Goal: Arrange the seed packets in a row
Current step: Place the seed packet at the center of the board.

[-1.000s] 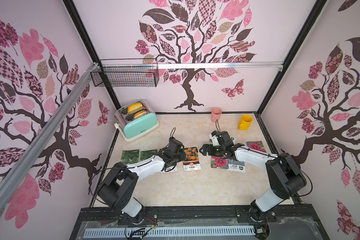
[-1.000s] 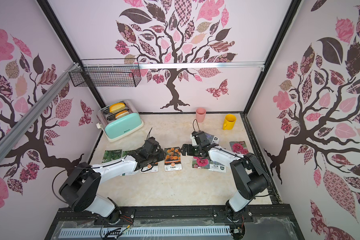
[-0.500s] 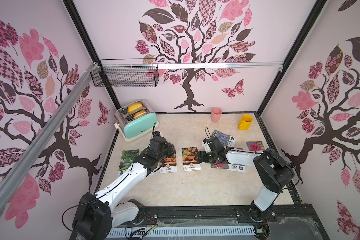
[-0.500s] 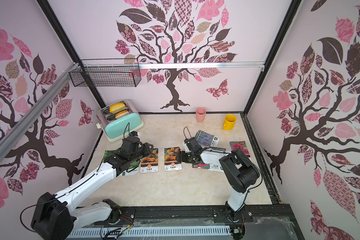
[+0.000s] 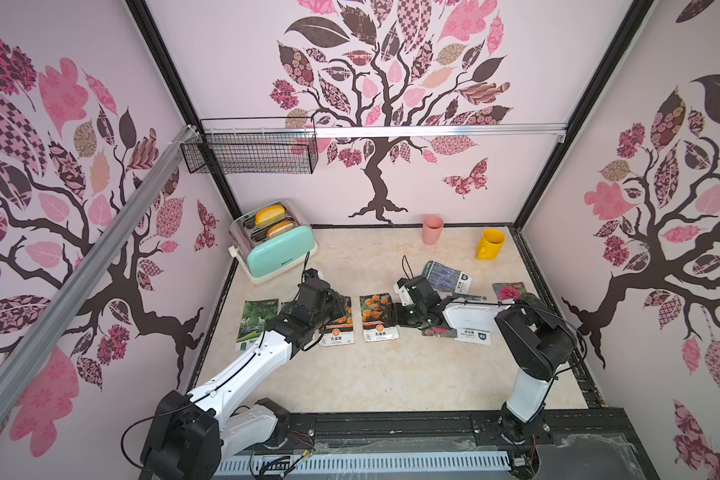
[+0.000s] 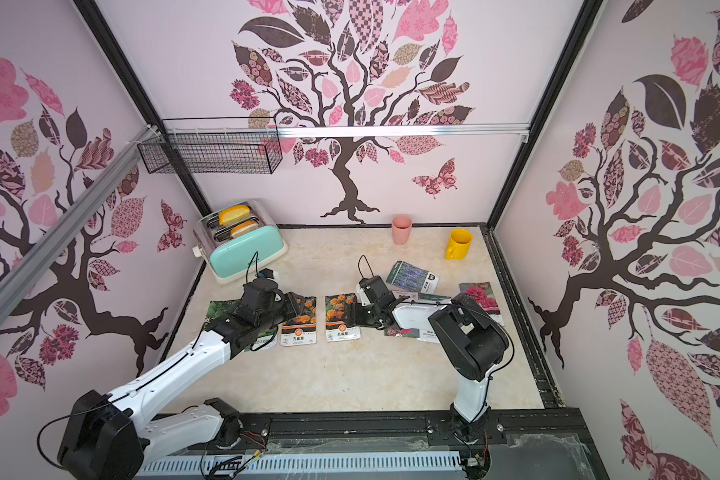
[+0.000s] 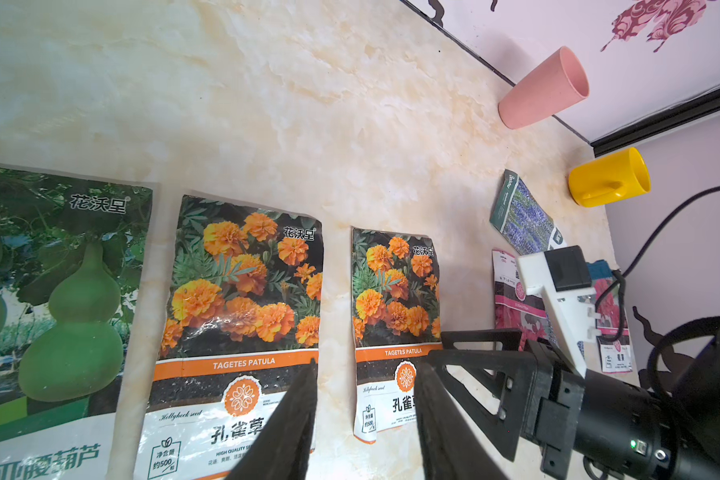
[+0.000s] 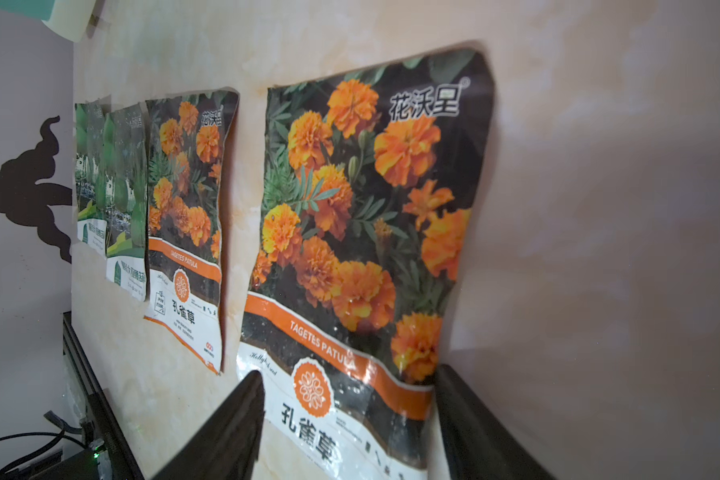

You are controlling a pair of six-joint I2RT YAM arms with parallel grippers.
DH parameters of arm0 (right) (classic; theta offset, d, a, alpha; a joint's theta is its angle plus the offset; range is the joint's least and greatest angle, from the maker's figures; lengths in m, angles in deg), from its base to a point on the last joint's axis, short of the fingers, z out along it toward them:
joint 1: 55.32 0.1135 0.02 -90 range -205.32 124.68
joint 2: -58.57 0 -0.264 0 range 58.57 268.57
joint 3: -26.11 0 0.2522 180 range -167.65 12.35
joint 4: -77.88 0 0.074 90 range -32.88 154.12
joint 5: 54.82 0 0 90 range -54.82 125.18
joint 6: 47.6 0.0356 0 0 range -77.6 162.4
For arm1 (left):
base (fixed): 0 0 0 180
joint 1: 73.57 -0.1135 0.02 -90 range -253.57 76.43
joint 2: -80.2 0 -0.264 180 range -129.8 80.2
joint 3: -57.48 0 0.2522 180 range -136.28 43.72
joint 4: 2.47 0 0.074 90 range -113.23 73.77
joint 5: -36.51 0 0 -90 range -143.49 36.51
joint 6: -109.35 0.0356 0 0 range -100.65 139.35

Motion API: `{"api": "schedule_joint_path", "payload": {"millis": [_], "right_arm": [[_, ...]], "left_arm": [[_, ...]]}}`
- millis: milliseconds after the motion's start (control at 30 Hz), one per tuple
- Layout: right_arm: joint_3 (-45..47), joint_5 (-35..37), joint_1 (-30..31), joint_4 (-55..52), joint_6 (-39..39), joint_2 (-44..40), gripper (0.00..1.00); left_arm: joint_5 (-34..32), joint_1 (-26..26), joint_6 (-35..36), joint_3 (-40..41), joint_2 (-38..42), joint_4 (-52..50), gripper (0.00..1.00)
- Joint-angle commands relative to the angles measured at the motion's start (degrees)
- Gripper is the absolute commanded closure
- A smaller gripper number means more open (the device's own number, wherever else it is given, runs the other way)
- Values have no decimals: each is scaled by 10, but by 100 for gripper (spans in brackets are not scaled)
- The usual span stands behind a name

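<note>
Now the right tool (image 8: 346, 390) has crossed from the magenta packet (image 5: 435, 331) to the second marigold packet (image 5: 377, 316) and narrowed from wide, its jaws flanking the label end; whether they pinch it I cannot tell; probably a straightening nudge, since four packets already line up on the desk (image 5: 375, 374): the gourd packets (image 8: 125, 187), then both marigolds; the left tool (image 7: 364, 365), half parted and empty as before, hovers between the first marigold packet (image 7: 242, 291) and its twin; the lavender packet (image 5: 445, 276) and the magenta ones lie well outside the row.
</note>
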Motion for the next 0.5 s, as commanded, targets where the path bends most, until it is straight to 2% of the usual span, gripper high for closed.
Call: {"api": "schedule_joint_path", "payload": {"millis": [0, 467], "right_arm": [[6, 6, 5, -34, 8, 18, 33], [-10, 3, 22, -32, 16, 34, 34]], "left_arm": [[3, -3, -3, 12, 0, 16, 59], [11, -3, -7, 18, -15, 29, 59]]}}
